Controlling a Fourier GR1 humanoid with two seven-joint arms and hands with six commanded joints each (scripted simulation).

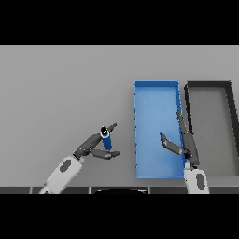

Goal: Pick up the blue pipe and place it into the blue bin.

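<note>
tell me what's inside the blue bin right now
No object lies in the blue bin; its blue floor shows bare. The right robot hand hangs over its right side, hiding the floor beneath. The blue pipe is outside, on the table by the left robot hand.

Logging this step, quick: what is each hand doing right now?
Left hand: open around the blue pipe, left of the blue bin.
Right hand: open, holding nothing, over the blue bin's right side.

Grey table with two bins

The grey table [60, 93] fills the frame; a blue bin [157, 86] sits right of centre, a dark bin [208, 84] just beside it at right.
</note>
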